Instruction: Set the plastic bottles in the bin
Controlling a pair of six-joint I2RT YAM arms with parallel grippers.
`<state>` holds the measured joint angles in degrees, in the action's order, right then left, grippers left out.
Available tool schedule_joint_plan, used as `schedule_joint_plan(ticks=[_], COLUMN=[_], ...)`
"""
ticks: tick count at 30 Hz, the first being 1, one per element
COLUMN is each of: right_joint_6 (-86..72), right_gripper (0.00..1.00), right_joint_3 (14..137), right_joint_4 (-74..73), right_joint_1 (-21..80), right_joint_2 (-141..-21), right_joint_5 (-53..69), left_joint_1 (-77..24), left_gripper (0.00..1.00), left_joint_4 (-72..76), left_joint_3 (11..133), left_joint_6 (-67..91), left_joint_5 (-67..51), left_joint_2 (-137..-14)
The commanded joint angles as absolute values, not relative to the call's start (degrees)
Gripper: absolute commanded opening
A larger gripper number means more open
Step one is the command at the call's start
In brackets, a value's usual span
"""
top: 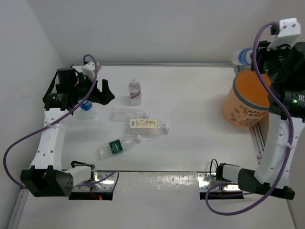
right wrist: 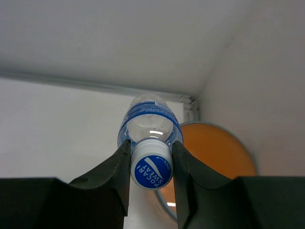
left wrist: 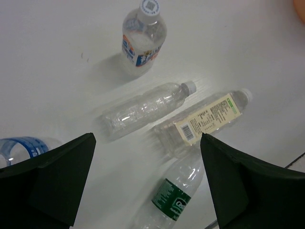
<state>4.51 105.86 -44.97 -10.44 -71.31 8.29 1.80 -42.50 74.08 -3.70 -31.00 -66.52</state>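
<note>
Left gripper [left wrist: 146,138]: jaws wide, empty, poised over the loose bottles, seemingly choosing a pick
Blue-label bottle [top: 87,109]: just beside that gripper, near the left wall [top: 28,71]; little room
Centre: upright bottle [top: 135,91], clear bottle [top: 128,114], cream-label bottle [top: 145,125], green-label bottle [top: 116,146] lying close together; open table [top: 200,109] around
Bin [top: 248,102]: at the right table edge, mouth up
Right gripper [right wrist: 151,160]: clamped on the neck of a blue-capped bottle [right wrist: 150,124] beside the bin's far rim, cornered by walls; release probably needs it over the mouth
</note>
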Motion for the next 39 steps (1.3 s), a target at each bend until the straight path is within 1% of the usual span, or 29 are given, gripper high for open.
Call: schedule_joint_plan(ticks=[1, 3, 8, 11, 13, 14, 15, 18, 20, 21, 22, 24, 25, 28, 30, 36, 39], right_joint_6=[3.78, 4.65, 5.89, 6.15, 6.94, 7.03, 7.21, 7.12, 6.85, 7.29, 7.47, 7.12, 6.60, 6.42, 6.59, 6.77, 6.77], right_gripper=[0.00, 0.00, 0.00, 0.00, 0.00, 0.00, 0.00, 0.00, 0.08, 0.25, 0.37, 0.55, 0.70, 0.78, 0.79, 0.79, 0.81], right_joint_3=[108.72, 109.77, 109.51, 109.07, 106.27, 105.30, 102.51, 100.29, 101.15, 102.29, 103.61, 105.37, 105.82, 105.82, 105.91, 107.05, 107.14], right_joint_4=[-40.08, -39.64, -42.09, -45.61, -46.32, -46.06, -45.62, -45.44, -47.36, -50.33, -51.41, -53.86, -54.49, -55.11, -55.89, -58.80, -60.73], right_joint_1=[-13.00, -14.67, -21.61, -24.42, -25.83, -27.23, -27.86, -30.41, -31.73, -32.08, -32.43, -32.78, -33.57, -34.01, -34.10, -33.84, -33.92], right_joint_2=[-71.63, -72.33, -74.62, -76.55, -77.25, -77.78, -77.96, -80.14, -82.42, -84.44, -86.20, -88.14, -88.50, -87.72, -86.49, -84.38, -83.41], right_joint_5=[2.21, 0.19, 1.57, 3.24, 3.60, 3.95, 4.39, 6.06, 6.68, 7.11, 7.38, 7.99, 8.52, 10.10, 11.77, 17.13, 19.68], left_joint_1=[0.62, -0.08, -1.32, -3.33, -4.74, -5.36, -6.67, -8.52, -9.58, -10.36, -11.15, -11.95, -12.74, -13.35, -13.88, -13.89, -14.41], left_gripper=[0.98, 0.97, 0.96, 0.96, 0.96, 1.00, 1.00, 1.00, 1.00, 1.00, 1.00, 1.00, 1.00, 1.00, 1.00, 1.00, 0.97], left_joint_4=[-34.99, -34.37, -33.13, -31.64, -30.85, -30.15, -29.45, -28.74, -28.21, -27.69, -26.73, -25.67, -24.53, -22.42, -21.80, -18.73, -18.11], left_joint_3=[74.00, 74.53, 74.53, 74.53, 75.06, 75.67, 76.28, 78.12, 79.18, 79.71, 80.59, 81.38, 82.08, 83.57, 85.24, 87.27, 87.98], left_joint_6=[-2.11, -1.59, -0.44, 0.79, 0.79, 0.79, 0.79, -0.26, -0.26, -0.79, -0.79, -0.79, -1.31, -1.84, -1.85, -2.37, -2.37], left_joint_5=[-33.22, -33.22, -30.94, -26.20, -24.35, -23.65, -22.95, -19.26, -16.71, -16.09, -15.21, -14.16, -13.02, -13.01, -14.49, -17.31, -19.86], left_joint_2=[-66.62, -67.41, -69.96, -71.19, -72.85, -73.38, -73.91, -76.90, -79.70, -81.46, -81.47, -84.01, -84.89, -88.41, -91.12, -95.53, -97.99])
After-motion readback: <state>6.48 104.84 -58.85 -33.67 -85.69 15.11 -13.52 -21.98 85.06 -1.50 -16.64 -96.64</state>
